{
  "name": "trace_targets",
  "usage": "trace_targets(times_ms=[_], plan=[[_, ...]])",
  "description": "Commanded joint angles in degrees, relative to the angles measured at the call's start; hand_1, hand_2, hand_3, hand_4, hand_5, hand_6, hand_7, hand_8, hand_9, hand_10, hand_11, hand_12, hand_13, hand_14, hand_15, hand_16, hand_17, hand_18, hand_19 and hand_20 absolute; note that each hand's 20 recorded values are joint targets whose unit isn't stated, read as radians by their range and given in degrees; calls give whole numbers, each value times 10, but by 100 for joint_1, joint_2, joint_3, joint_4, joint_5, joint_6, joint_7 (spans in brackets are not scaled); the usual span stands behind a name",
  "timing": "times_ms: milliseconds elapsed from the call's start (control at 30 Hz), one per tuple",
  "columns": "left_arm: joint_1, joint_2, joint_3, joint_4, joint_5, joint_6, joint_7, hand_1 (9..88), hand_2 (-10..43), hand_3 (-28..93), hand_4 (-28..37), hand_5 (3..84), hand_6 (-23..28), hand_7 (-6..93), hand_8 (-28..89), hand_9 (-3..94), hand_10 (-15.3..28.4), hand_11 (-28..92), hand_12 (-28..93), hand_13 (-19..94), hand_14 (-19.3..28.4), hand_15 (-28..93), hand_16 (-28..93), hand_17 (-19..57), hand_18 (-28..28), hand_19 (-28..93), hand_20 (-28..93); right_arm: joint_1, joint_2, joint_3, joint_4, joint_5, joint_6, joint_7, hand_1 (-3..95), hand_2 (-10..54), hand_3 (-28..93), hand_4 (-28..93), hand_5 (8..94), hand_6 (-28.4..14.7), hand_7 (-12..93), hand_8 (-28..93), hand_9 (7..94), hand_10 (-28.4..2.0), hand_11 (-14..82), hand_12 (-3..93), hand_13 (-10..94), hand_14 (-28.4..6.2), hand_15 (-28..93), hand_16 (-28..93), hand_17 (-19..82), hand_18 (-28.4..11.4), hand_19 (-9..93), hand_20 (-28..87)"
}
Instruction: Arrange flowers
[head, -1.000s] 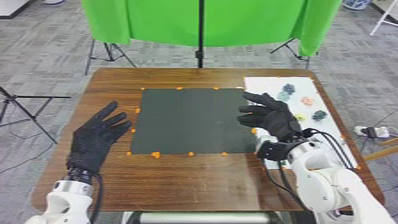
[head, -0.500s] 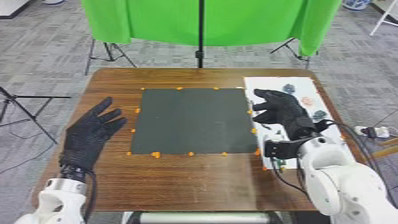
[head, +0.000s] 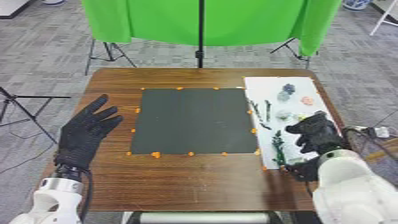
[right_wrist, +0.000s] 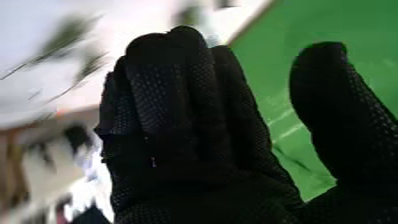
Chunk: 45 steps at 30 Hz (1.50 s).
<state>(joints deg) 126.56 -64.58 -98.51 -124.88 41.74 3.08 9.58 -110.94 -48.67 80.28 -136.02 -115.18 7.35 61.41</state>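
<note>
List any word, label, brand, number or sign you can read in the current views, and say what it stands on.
None that can be read.
Dark square mat: no lettering seen.
White rectangular sheet under the flowers: none seen.
Green cloth backdrop: none seen.
Blue-and-white object beyond the table: its markings are too small to tell.

The right hand (head: 316, 134) has moved off the dark mat's edge (head: 248, 120), outward and back towards the robot, over the white sheet's (head: 266, 85) outer side, uncovering green sprigs (head: 278, 146). The left hand (head: 85, 132) has drifted slightly outward.
</note>
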Motion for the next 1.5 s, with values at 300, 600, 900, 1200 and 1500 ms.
trace_targets(times_ms=[300, 600, 900, 1200, 1500], plan=[[60, -118, -3, 21, 26, -3, -100, 255, 60, 776, -224, 364, 80, 127, -96, 356, 206, 245, 119, 270, 283, 531, -76, -77, 284, 571, -29, 1048, -204, -1350, 752, -959, -1994, 882, 369, -67, 753, -222, 633, -124, 152, -110, 666, -225, 484, 172, 686, -159, 706, 99, 367, -278, 932, 132], [126, -131, -50, -6, 37, -3, -112, 254, 59, 779, -224, 365, 81, 128, -95, 359, 207, 250, 119, 271, 284, 533, -79, -77, 284, 572, -28, 1416, -315, -1837, 1232, -1217, -2411, 1160, 371, -71, 743, -223, 659, -134, 145, -101, 678, -229, 481, 177, 698, -158, 707, 104, 385, -279, 932, 144], [175, -115, -66, -27, 10, 53, -39, 255, 58, 779, -224, 365, 81, 129, -96, 361, 208, 253, 119, 271, 284, 534, -79, -77, 284, 572, -27, 1794, -461, -2606, 1693, -1699, -2610, 1037, 406, -93, 738, -227, 714, -112, 202, -101, 709, -211, 506, 187, 732, -139, 709, 116, 408, -272, 932, 182], [180, -70, -69, -41, 2, 66, 6, 254, 56, 781, -221, 364, 81, 129, -96, 360, 206, 254, 119, 271, 284, 534, -79, -77, 284, 572, -27, 1869, -620, -2940, 2045, -1558, -3163, 1030, 545, -95, 673, -269, 805, -69, 311, 112, 802, -165, 528, 212, 808, -112, 706, 153, 458, -261, 932, 265], [187, -54, -96, -71, -21, 122, 26, 256, 56, 780, -221, 366, 81, 130, -96, 360, 207, 254, 119, 271, 283, 534, -79, -78, 284, 571, -28, 1639, -161, -2838, 1858, -2057, -2043, 801, 575, -95, 704, -283, 849, -55, 305, 184, 856, -140, 521, 230, 865, -91, 695, 172, 491, -254, 932, 349]])
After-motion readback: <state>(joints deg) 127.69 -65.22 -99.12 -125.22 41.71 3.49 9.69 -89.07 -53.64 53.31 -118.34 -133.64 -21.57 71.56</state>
